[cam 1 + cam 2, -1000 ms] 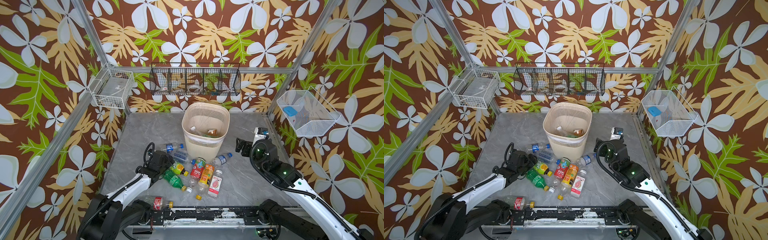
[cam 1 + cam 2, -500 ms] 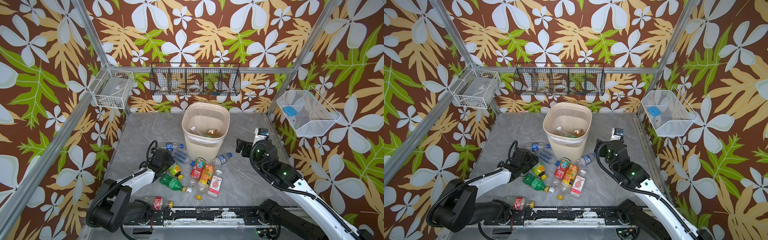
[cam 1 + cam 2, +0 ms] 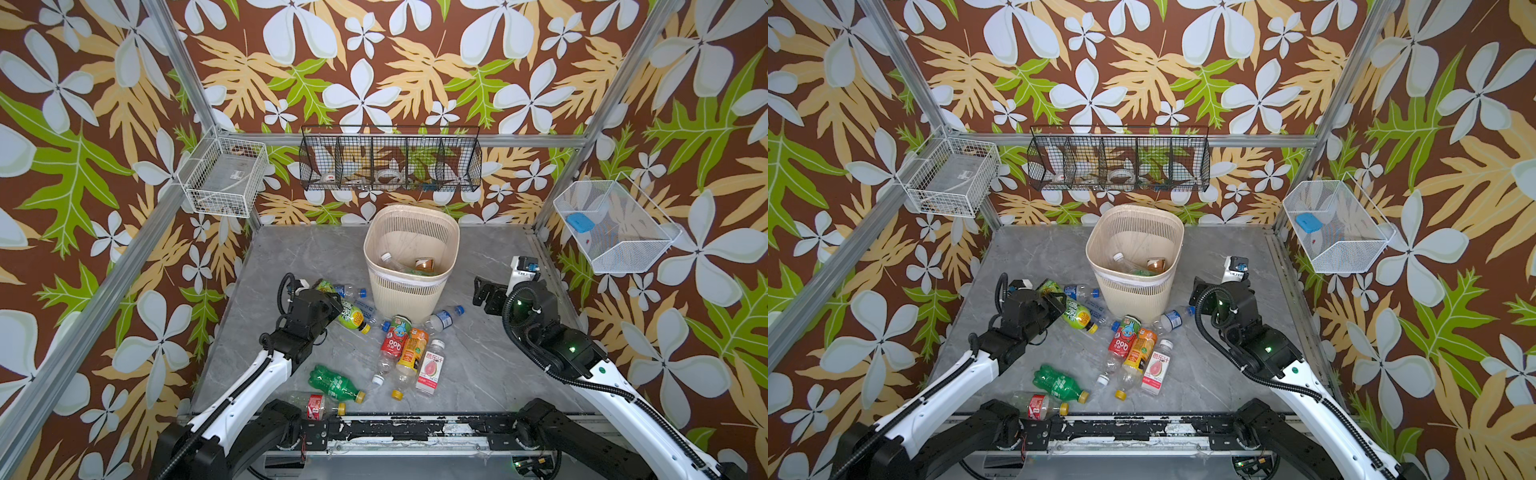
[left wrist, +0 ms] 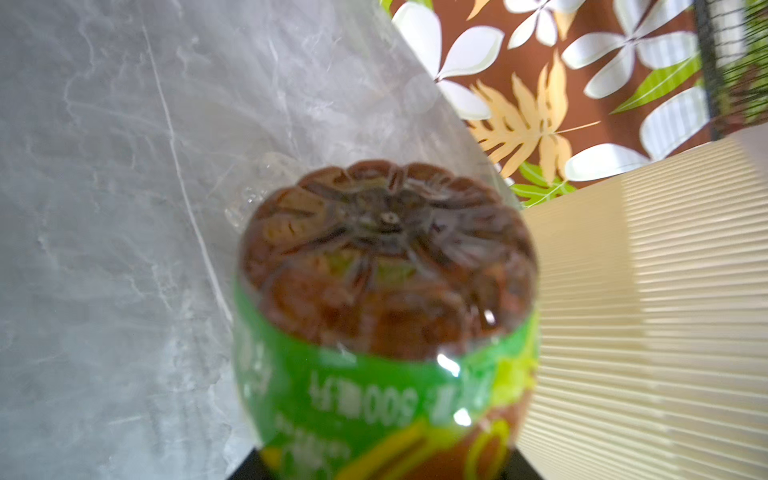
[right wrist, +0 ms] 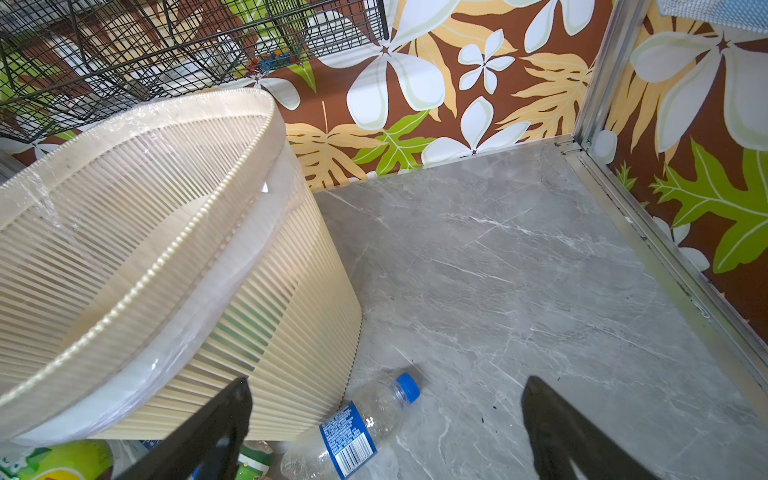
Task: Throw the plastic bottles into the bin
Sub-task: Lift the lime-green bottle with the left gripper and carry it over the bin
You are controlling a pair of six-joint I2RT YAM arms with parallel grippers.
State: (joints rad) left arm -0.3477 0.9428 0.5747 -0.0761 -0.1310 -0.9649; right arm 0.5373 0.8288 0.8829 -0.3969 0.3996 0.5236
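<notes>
My left gripper [image 3: 332,306] [image 3: 1055,303] is closing on a green-labelled bottle with a yellow cap [image 3: 351,316] [image 3: 1079,316], just left of the bin's foot. This bottle's brown base [image 4: 386,266] fills the left wrist view and hides most of the jaws. The cream ribbed bin [image 3: 409,291] [image 3: 1133,286] [image 5: 124,249] holds a clear bottle and a brown one. My right gripper [image 3: 484,293] [image 5: 386,399] hangs open right of the bin, above a clear blue-capped bottle [image 3: 442,319] [image 5: 357,428]. Several more bottles [image 3: 409,353] lie in front of the bin.
A green bottle [image 3: 334,382] and a red-labelled one [image 3: 316,405] lie near the front rail. A blue-labelled bottle [image 3: 353,291] lies behind my left gripper. On the back wall hangs a black wire rack [image 3: 390,160]. White wire baskets [image 3: 224,176] [image 3: 611,232] hang at both sides.
My left gripper has started closing on the green-labelled bottle and lifted it off the table. The right arm has stayed still and open.
</notes>
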